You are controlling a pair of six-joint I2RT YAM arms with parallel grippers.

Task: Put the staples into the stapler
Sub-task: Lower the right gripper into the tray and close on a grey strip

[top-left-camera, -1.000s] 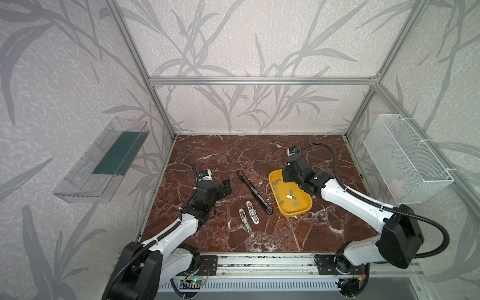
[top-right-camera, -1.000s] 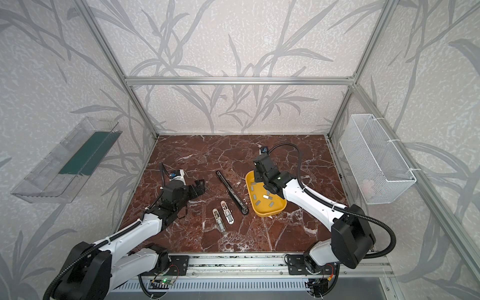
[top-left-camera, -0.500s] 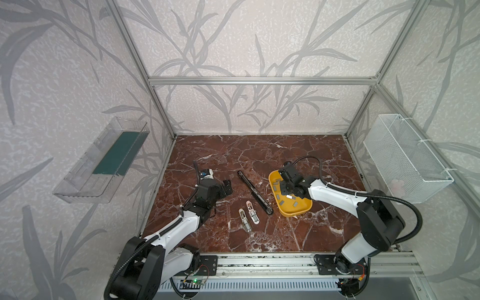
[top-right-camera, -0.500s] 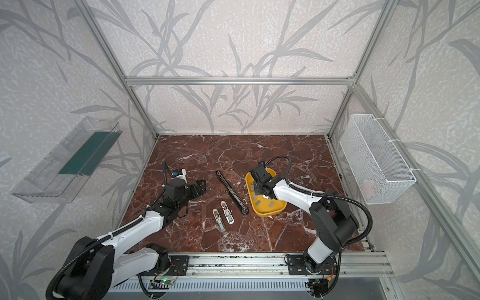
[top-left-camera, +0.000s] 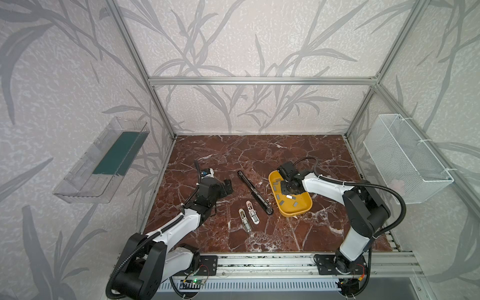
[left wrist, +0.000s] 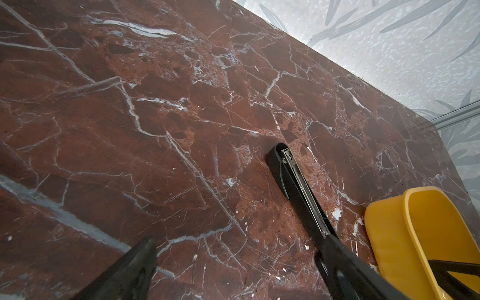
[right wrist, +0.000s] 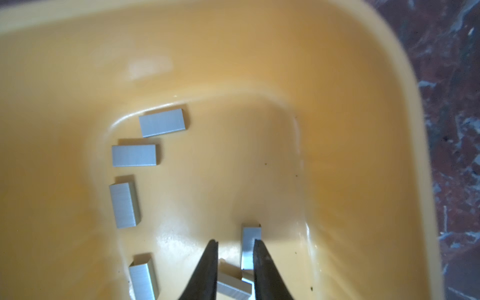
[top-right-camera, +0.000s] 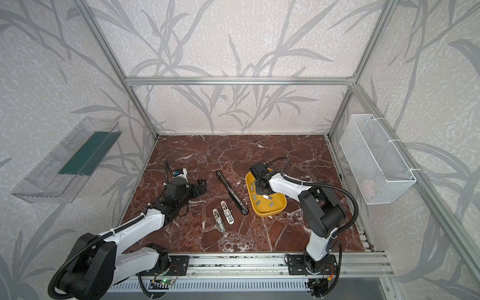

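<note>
Lying flat on the floor of a yellow tray (right wrist: 389,135), the staples (right wrist: 124,205) are short grey strips with a dull brushed sheen and square-cut ends. Closest to the right wrist camera, the right tool (right wrist: 235,241) stands narrow over them. One strip lies lengthwise between its tips, against one finger (right wrist: 265,270) and clear of the other, so nothing is clamped. Four more strips curve away along the rim of the tray floor, apart from one another. Beyond them the tray wall rises steeply.

In both top views, bare counter (top-left-camera: 259,241) runs along the front edge. Next come two small staplers (top-left-camera: 252,213), side by side, then the tray on the right. A black stapler (top-left-camera: 255,192) lies opened out on a slant, its near end just beside the tray's near corner. The left tool (top-left-camera: 227,185) is spread wide and holds nothing. It sits near that stapler's far half, with bare counter between them. Farther back the counter lies open up to the wall (top-left-camera: 259,111) and the frame posts (top-left-camera: 161,109).

From above, the right wrist (top-left-camera: 292,185) hides the tray's middle, tool tips included. The strips nearest the wrist lens are cut off by the fingers and the picture edge. In the left wrist view a finger (left wrist: 350,275) covers the black stapler's near end.
</note>
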